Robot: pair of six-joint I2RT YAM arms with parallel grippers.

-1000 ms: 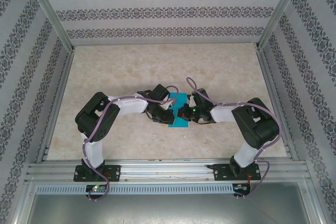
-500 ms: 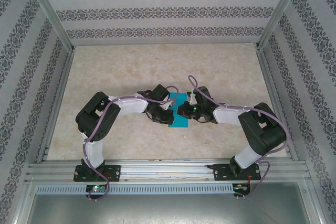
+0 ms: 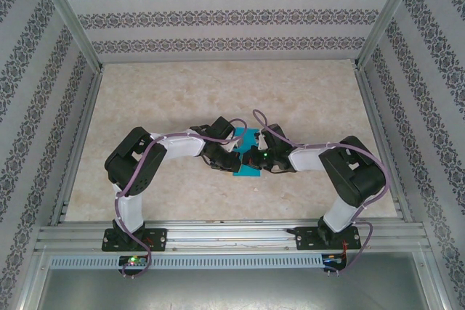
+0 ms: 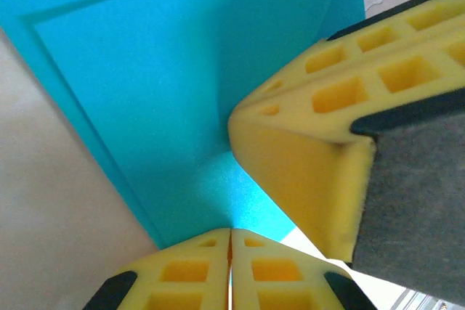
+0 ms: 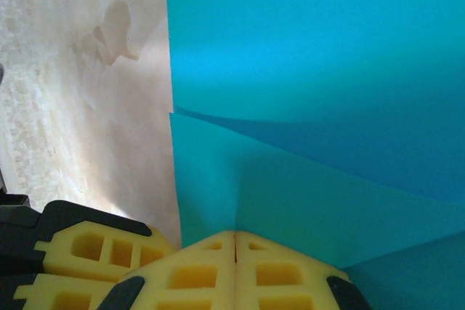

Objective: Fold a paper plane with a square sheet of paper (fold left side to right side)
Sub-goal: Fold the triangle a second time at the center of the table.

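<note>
The square sheet of paper (image 3: 246, 173), partly folded, lies mid-frame on the worktop (image 3: 218, 92). The left gripper (image 4: 230, 246) and right gripper (image 5: 235, 243) each have their jaws pressed together, the left pinching its edge and the right sliding over the paper.

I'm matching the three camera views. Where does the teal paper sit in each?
Top external: the square sheet of paper lies near the middle of the table.
Left wrist: it spans the upper left and centre.
Right wrist: it covers the right side.
Shared landmark: the beige table beside it.
</note>
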